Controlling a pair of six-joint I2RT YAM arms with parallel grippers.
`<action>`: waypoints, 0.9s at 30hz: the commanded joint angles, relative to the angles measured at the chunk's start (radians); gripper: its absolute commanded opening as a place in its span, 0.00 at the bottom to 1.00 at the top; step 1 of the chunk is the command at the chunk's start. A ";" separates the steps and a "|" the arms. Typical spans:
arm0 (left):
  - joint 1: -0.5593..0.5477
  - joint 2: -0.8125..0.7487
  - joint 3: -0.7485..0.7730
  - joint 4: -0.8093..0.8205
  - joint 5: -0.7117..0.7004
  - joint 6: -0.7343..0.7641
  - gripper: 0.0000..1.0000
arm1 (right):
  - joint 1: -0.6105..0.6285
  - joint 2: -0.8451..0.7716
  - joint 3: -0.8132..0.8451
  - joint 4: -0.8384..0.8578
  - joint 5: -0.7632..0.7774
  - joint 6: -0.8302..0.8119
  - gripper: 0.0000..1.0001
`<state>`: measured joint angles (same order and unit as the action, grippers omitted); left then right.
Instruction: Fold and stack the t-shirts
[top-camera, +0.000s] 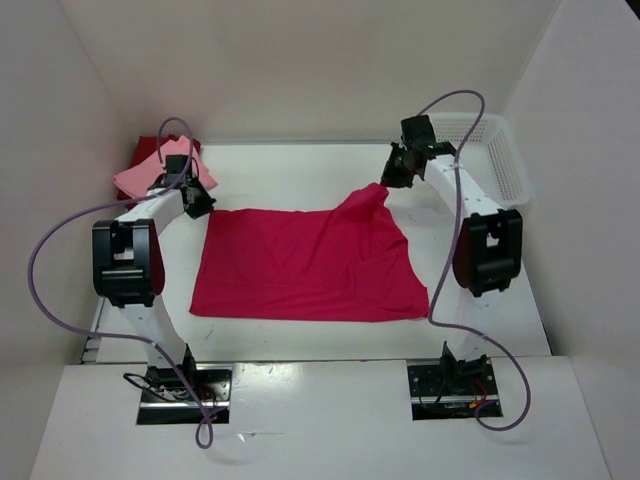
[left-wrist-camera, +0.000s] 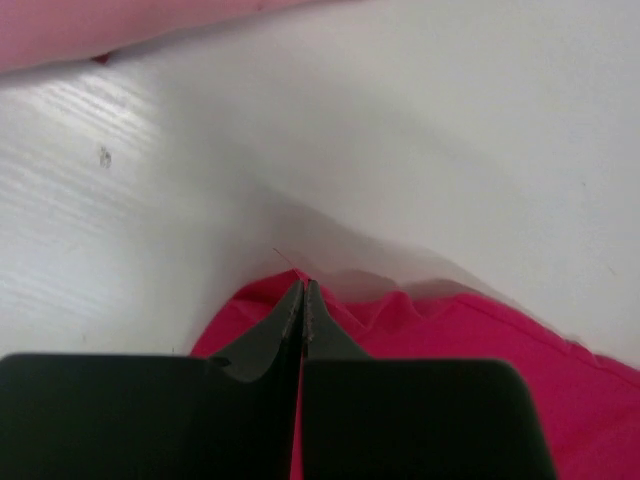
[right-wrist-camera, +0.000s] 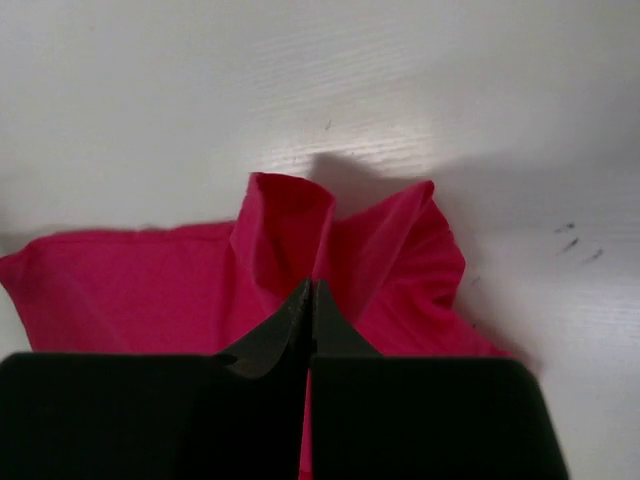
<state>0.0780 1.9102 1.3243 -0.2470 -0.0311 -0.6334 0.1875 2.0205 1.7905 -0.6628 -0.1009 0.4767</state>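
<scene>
The bright crimson-pink t-shirt lies spread on the white table. My left gripper is shut on its far left corner, low at the table; the cloth shows pinched between the black fingers in the left wrist view. My right gripper is shut on its far right corner and holds it raised, so the cloth bunches into a peak. The light pink t-shirt lies at the far left corner on top of the dark red t-shirt. A pink edge shows in the left wrist view.
A white plastic mesh basket stands at the far right behind the right arm. White walls close the table at the back and both sides. Purple cables loop from both arms.
</scene>
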 joint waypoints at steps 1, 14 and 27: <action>0.002 -0.115 -0.052 0.015 0.014 0.005 0.00 | 0.000 -0.153 -0.173 0.069 -0.005 -0.006 0.00; 0.032 -0.425 -0.290 -0.029 0.051 -0.005 0.00 | 0.000 -0.695 -0.701 -0.043 -0.003 0.103 0.00; 0.104 -0.522 -0.457 -0.095 0.106 -0.005 0.03 | 0.000 -0.904 -0.901 -0.268 -0.048 0.224 0.00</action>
<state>0.1619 1.4288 0.8890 -0.3267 0.0570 -0.6346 0.1871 1.1591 0.8909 -0.8307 -0.1429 0.6781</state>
